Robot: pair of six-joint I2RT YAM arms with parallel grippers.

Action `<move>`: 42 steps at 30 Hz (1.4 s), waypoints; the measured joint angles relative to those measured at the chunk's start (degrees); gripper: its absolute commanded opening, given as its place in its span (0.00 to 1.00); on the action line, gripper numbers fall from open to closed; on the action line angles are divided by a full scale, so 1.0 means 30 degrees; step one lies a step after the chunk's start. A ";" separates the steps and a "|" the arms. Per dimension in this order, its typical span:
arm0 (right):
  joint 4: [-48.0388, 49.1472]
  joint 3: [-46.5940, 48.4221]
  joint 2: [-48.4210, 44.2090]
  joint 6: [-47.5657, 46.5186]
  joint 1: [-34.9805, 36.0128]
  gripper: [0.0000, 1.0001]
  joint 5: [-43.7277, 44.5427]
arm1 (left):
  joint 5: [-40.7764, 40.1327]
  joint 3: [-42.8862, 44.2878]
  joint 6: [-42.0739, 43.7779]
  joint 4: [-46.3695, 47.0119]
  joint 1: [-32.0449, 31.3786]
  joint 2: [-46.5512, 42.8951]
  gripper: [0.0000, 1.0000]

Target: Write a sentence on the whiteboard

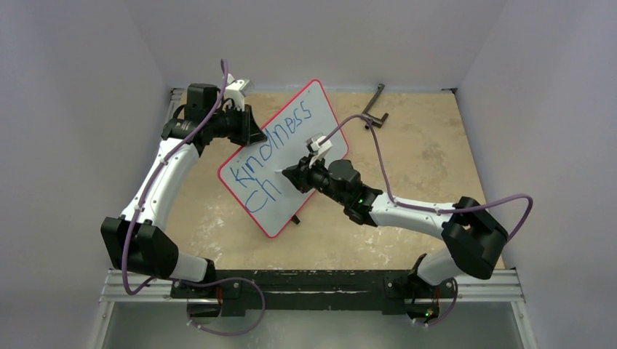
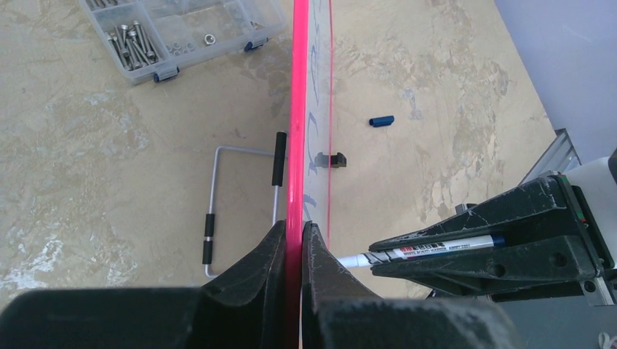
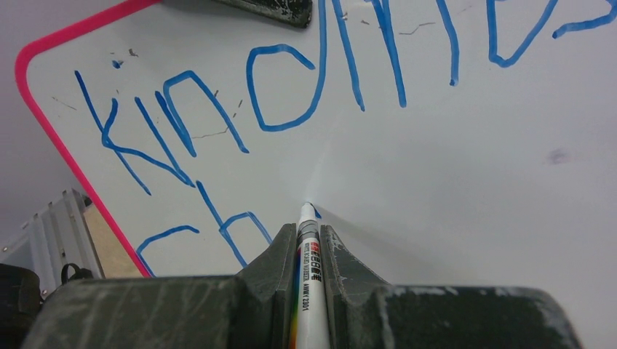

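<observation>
The whiteboard (image 1: pixel 309 134), white with a thin red rim, stands tilted on its edge in the middle of the table. My left gripper (image 1: pixel 249 133) is shut on its red rim (image 2: pixel 298 145) at the upper left edge, one finger on each side. Blue writing (image 1: pixel 280 138) reads "kindness" with "ch" below it (image 3: pixel 218 233). My right gripper (image 3: pixel 309 229) is shut on a white marker (image 3: pixel 311 254), whose blue tip touches the board just right of the "h". The left wrist view shows the marker (image 2: pixel 429 251) side-on, reaching the board's face.
A clear compartment box (image 2: pixel 174 33) of screws lies on the table behind the board. A wire stand (image 2: pixel 215 218) lies beside the rim, a blue marker cap (image 2: pixel 380 121) on the writing side. A black bracket (image 1: pixel 375 104) lies at the far edge.
</observation>
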 measured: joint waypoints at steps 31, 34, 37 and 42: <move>0.1100 -0.0576 0.0437 0.0284 0.0102 0.00 -0.1596 | -0.0117 -0.0007 0.0153 -0.0036 0.0051 0.0000 0.00; 0.0517 -0.0576 0.0255 0.0248 0.0146 0.00 -0.1056 | -0.0117 -0.0007 0.0153 -0.0029 0.0051 0.0000 0.00; -0.0117 -0.0568 0.0080 0.0131 0.0153 0.00 -0.0466 | -0.0109 -0.0007 0.0146 -0.0022 0.0051 0.0000 0.00; -0.0845 -0.0372 -0.0029 -0.0015 0.0160 0.00 0.0036 | -0.0117 -0.0007 0.0146 -0.0015 0.0051 0.0000 0.00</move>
